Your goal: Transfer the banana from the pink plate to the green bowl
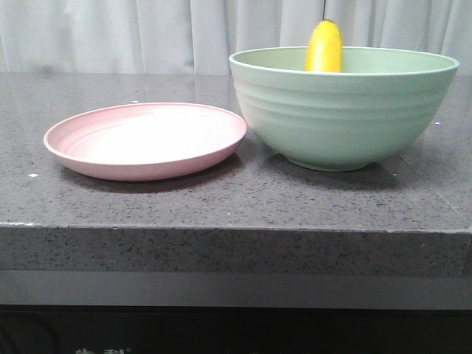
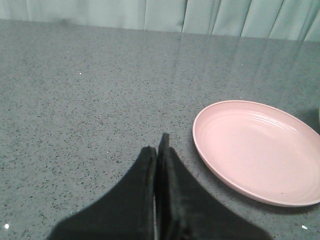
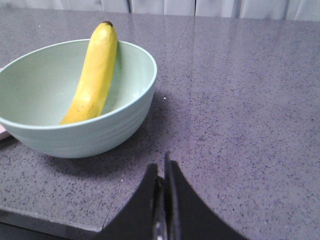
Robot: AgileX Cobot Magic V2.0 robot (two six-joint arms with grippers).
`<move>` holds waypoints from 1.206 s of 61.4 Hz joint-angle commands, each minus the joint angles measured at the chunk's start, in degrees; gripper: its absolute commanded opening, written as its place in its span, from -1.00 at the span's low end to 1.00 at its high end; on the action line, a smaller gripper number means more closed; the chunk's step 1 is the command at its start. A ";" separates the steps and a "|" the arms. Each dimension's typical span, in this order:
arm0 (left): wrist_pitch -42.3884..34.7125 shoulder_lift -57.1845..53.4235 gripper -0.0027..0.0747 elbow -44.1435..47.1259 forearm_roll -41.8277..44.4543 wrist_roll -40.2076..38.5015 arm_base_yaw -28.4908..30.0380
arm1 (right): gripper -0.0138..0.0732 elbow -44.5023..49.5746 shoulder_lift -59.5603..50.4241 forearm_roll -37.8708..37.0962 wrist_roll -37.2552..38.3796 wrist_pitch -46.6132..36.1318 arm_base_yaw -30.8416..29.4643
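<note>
banana (image 1: 324,47) half-hidden inside green bowl (image 1: 343,110)

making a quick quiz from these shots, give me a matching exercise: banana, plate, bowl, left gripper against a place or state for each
Things:
1. banana
2. plate
3. bowl
4. left gripper

Place or state:
A. shut, above bare counter beside the plate
B. empty, left of the bowl in the front view
C. leaning on the bowl's inner wall, tip above the rim
D. holds the banana

Pairs: 1-C, 2-B, 3-D, 4-A
</note>
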 commanded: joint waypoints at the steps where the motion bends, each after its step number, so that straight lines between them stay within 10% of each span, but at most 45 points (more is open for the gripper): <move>1: -6.54 -2.96 -0.98 0.23 -0.09 -0.07 0.24 | -0.84 0.39 -3.27 0.76 -0.63 -5.26 -0.02; 48: -7.64 -4.85 -0.98 1.60 0.09 -0.07 0.24 | -0.84 0.52 -5.77 0.83 -0.63 -5.19 -0.02; 74: -9.25 -24.43 -0.98 20.59 0.76 -0.07 8.32 | -0.84 0.52 -5.77 0.83 -0.63 -5.19 -0.02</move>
